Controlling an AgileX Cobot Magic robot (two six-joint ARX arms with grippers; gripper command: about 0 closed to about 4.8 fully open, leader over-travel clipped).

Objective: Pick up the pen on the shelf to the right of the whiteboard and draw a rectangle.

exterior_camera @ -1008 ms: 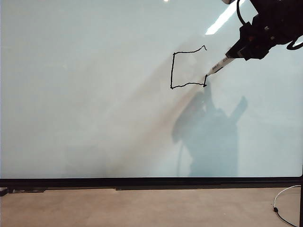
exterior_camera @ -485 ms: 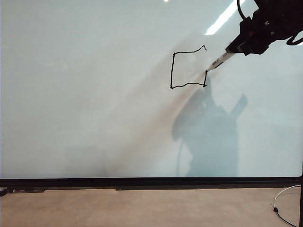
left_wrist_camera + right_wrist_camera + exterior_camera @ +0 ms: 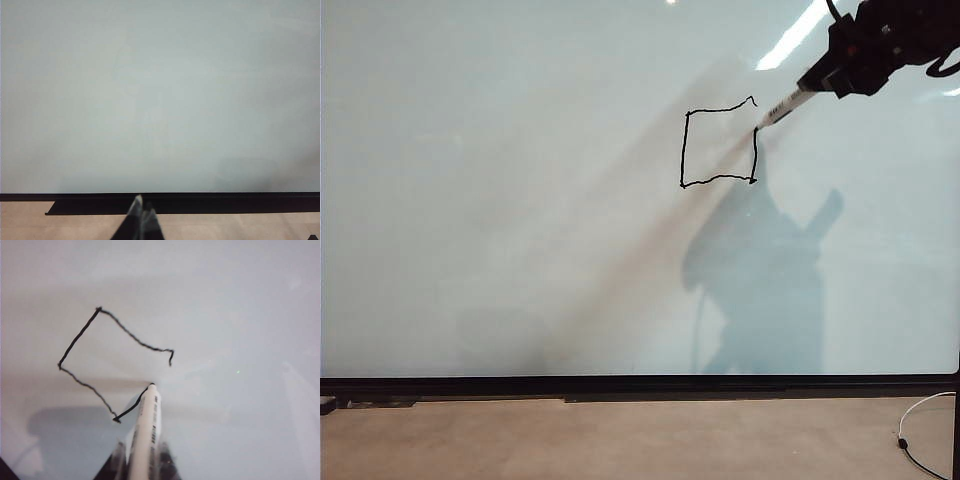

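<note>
Step in hand: closing the last side of the rectangle (image 3: 719,145), drawn in the upper right part of the whiteboard (image 3: 500,200), well above its black lower frame edge.

Right gripper (image 3: 817,82): near the board's upper right corner, jaws closed narrow on the pen (image 3: 785,107). In the right wrist view, pen (image 3: 145,435) clamped between the two fingers, barrel pointing away toward the board, black tip on the surface.

Pen tip: touching the board at the upper end of the right side stroke, just beneath the short hook that ends the top line.

Rectangle state: top, left and bottom sides complete; right side run up from the lower right corner most of the way. Small gap left between stroke end and hook, plain in the right wrist view (image 3: 115,365).

Left gripper (image 3: 140,212): low, in front of the board's bottom edge, fingertips together, holding nothing. No part in the drawing.

Next move, as judged: short continued stroke up along the same line until it meets the hook, tip kept pressed on the board. Then lift straight off the surface. Risk: overshoot past the corner, or a smear if dragged sideways on release.
</note>
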